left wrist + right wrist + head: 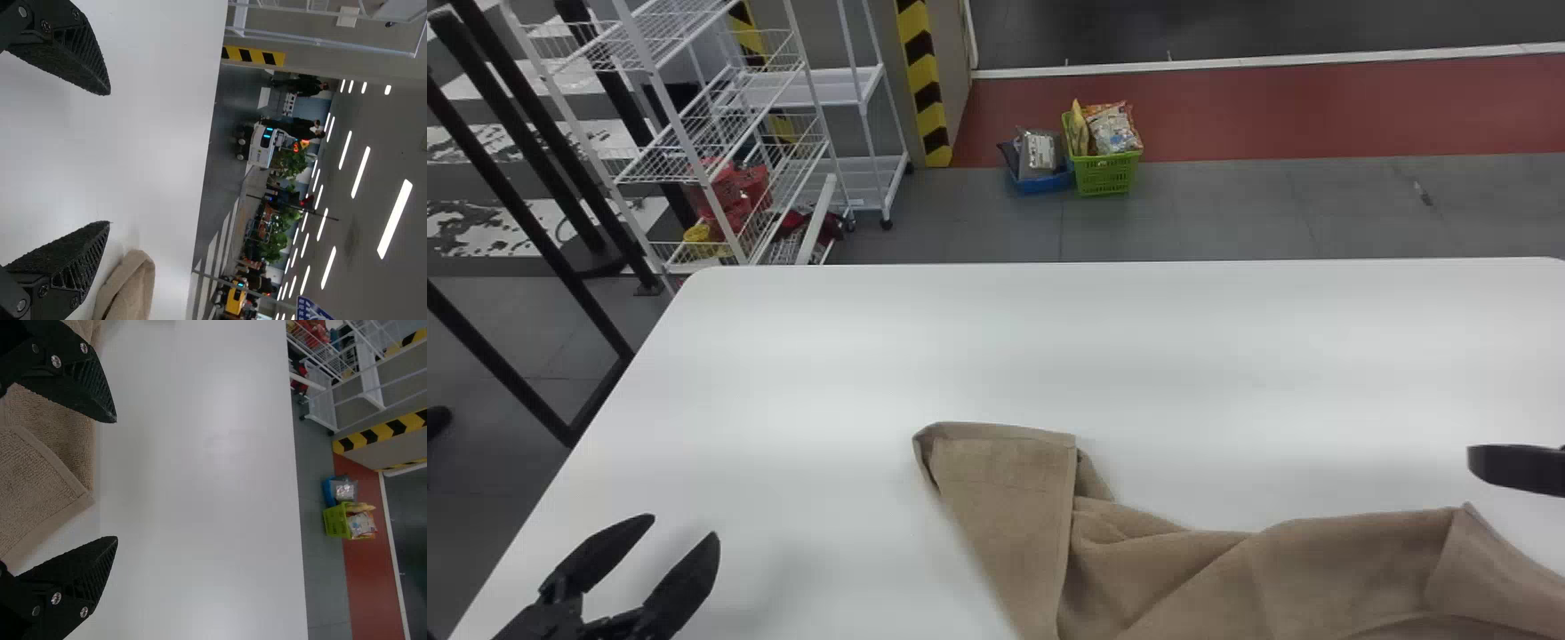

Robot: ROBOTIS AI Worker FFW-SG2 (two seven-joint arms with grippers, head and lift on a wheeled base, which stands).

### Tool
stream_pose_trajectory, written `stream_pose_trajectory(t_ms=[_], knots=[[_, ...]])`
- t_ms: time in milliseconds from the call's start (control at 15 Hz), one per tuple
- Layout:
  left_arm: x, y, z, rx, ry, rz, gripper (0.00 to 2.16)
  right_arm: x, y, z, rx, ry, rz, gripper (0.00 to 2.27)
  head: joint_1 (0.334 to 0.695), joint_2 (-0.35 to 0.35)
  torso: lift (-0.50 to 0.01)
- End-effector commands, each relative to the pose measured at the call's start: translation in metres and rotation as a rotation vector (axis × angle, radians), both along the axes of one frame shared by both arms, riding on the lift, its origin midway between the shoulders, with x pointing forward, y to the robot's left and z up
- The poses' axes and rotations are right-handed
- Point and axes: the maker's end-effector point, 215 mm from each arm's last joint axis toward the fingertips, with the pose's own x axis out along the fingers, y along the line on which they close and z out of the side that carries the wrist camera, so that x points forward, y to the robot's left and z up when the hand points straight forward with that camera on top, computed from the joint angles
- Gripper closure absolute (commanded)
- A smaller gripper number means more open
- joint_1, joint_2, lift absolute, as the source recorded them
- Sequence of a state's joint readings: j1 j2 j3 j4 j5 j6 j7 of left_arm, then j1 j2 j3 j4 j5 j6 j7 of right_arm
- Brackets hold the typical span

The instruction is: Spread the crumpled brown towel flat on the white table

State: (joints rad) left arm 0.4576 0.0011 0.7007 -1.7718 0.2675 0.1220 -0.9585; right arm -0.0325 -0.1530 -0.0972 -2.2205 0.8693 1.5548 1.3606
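Towel (1165,578) in loose folds on the near part of the white table (854,356), from the middle toward the right, with a doubled flap (996,471) at the left end and wrinkles across the body; kept in this shape, probably, only by the own weight of the cloth. Left gripper (681,526) above the table, well apart from the flap, with jaws clearly open and nothing between them. Right gripper (115,479) beside the opposite end, jaws also wide apart and holding nothing; near a turned corner (53,495), perhaps for taking this corner. Placed so, one to each side, presumably for stretching the fabric in two opposite directions. Looks like an early stage, with the flattening not yet done. Needed next, by judgement: lowering the jaws to flap and corner, pinching one layer at each, then pulling outward gently. Possible trouble: catching two layers together and so keeping the fold inside, or pulling too strongly from one side and dragging the whole soft piece instead of opening it.
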Motion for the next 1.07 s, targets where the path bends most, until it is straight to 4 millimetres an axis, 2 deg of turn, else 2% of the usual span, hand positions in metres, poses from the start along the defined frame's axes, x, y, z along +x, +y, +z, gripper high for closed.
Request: stream_pose_trajectory(t_ms=[0,133,333,400,667,800,867,1000], knots=[[0.000,0.000,-0.001,0.000,0.001,0.000,0.12,0.001,-0.005,-0.008,-0.040,0.033,-0.012,0.22,0.695,0.180,-0.123],[0.000,0.001,-0.001,0.000,0.002,0.002,0.12,0.006,-0.019,-0.003,-0.016,0.024,-0.034,0.22,0.695,0.175,-0.123],[0.000,0.000,-0.001,-0.004,0.000,0.000,0.12,0.006,-0.053,-0.021,-0.008,0.062,-0.064,0.22,0.695,0.144,-0.123],[0.000,0.000,-0.001,-0.003,0.000,-0.001,0.12,0.021,-0.061,-0.015,-0.110,-0.003,0.046,0.22,0.695,0.133,-0.123],[-0.001,0.003,0.002,-0.001,-0.005,0.003,0.12,0.048,-0.049,0.010,-0.275,-0.162,0.284,0.21,0.695,0.094,-0.123],[-0.003,0.004,0.003,-0.003,-0.006,0.005,0.12,0.061,-0.027,0.027,-0.457,-0.281,0.510,0.19,0.695,0.101,-0.123],[-0.004,0.005,0.003,-0.004,-0.007,0.006,0.12,0.063,-0.011,0.029,-0.573,-0.328,0.650,0.19,0.695,0.106,-0.123],[-0.004,0.006,0.005,-0.001,-0.010,0.005,0.12,0.065,0.000,0.027,-0.683,-0.334,0.746,0.19,0.695,0.130,-0.123]])
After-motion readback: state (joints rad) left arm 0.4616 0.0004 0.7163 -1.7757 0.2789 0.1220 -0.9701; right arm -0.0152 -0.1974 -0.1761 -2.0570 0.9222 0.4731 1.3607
